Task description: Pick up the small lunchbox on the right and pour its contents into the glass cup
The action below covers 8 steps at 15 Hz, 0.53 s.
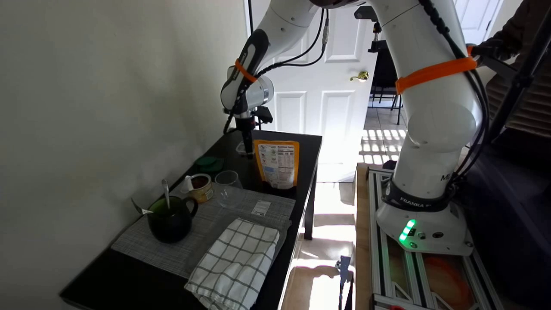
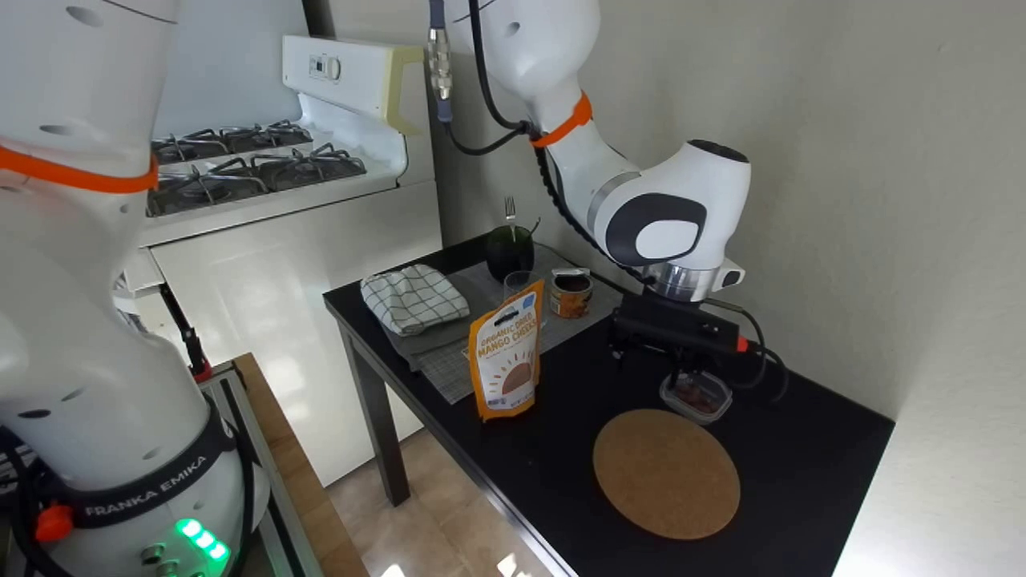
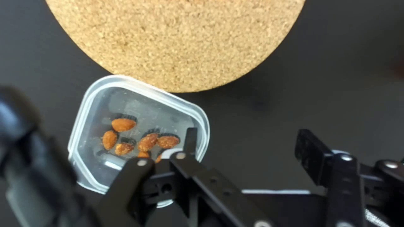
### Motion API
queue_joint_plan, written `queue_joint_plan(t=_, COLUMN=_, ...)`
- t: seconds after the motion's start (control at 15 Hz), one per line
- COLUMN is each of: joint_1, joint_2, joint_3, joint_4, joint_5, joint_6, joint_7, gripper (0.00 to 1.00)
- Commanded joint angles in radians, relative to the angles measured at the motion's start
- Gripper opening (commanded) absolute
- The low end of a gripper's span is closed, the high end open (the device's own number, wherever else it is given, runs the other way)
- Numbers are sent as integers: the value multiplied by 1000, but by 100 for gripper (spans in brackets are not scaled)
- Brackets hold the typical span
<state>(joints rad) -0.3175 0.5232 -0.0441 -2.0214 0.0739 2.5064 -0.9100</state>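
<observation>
A small clear plastic lunchbox [image 3: 142,108] with rounded corners, open at the top, is set on the black bench [image 2: 553,465], just beside the round cork mat [image 2: 667,473]; several brown almonds [image 3: 123,125] are held in it. The clear glass cup [image 1: 228,187] is stood upright on the grey placemat [image 1: 210,221], just beside an opened can [image 2: 571,298].

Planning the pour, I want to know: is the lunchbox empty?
No, the wrist view shows almonds lying in the lunchbox.
</observation>
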Motion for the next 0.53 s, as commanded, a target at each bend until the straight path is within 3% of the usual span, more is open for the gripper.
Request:
queue_joint_plan(t=0.0, joint_1=-10, joint_2=30, joint_3=14, joint_4=0, joint_5=-6, joint_6=23, joint_7=6, gripper=70)
queue_joint_plan(t=0.2, joint_1=-7, joint_2=40, joint_3=13, joint_4=0, joint_5=-9, joint_6=28, joint_7=15, gripper=71)
queue_joint_plan(t=0.33, joint_1=-8, joint_2=36, joint_3=14, joint_4=-7, joint_5=-6, joint_6=36, joint_7=17, gripper=45)
queue_joint_plan(t=0.47, joint_1=-6, joint_2=22, joint_3=14, joint_4=-24, joint_5=-5, joint_6=61, joint_7=27, gripper=29)
